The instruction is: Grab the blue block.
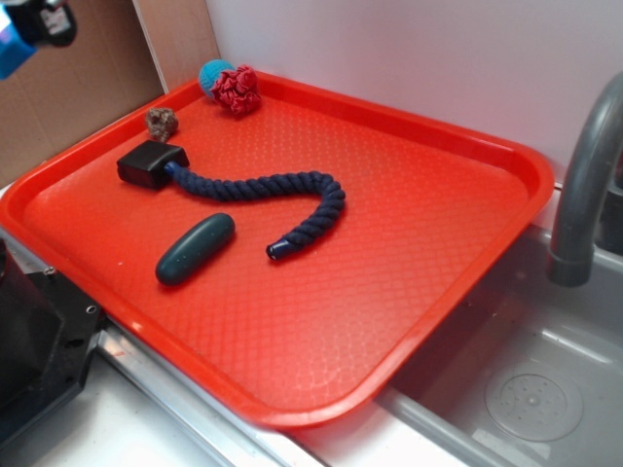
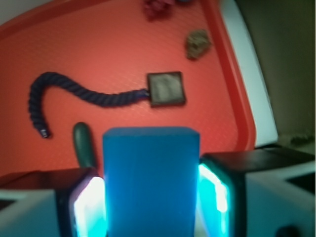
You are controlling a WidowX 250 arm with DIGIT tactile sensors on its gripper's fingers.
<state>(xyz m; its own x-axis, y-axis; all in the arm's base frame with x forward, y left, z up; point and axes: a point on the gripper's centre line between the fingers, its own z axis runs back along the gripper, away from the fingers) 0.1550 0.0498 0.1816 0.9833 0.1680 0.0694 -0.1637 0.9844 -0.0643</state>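
1. While the gripper (image 2: 151,197) hangs high above the red tray (image 1: 506,165), its two fingers (image 2: 217,192) are clamped on the blue block (image 2: 151,180), one on each side face.
2. Seen from the wrist, the blue block stands upright between the fingers, clear of the tray floor, and covers the lower middle of the picture.
3. From the outside view, only a bit of the gripper (image 1: 39,21) shows at the top left corner, with a sliver of blue (image 1: 12,53) beside it.
4. On the tray lies a black block (image 1: 152,163) joined to a dark blue rope (image 1: 263,187) that curves across the middle and ends at a small dark tip.
5. A dark teal capsule (image 1: 195,248) lies just beside the rope, apart from it, nearer the tray's front edge.
6. Near the back rim sit a small brown lump (image 1: 162,122) and a red ball (image 1: 237,91) touching a light blue ball (image 1: 212,76).
7. A grey tap (image 1: 584,185) stands over the sink (image 1: 526,389) to the right of the tray.
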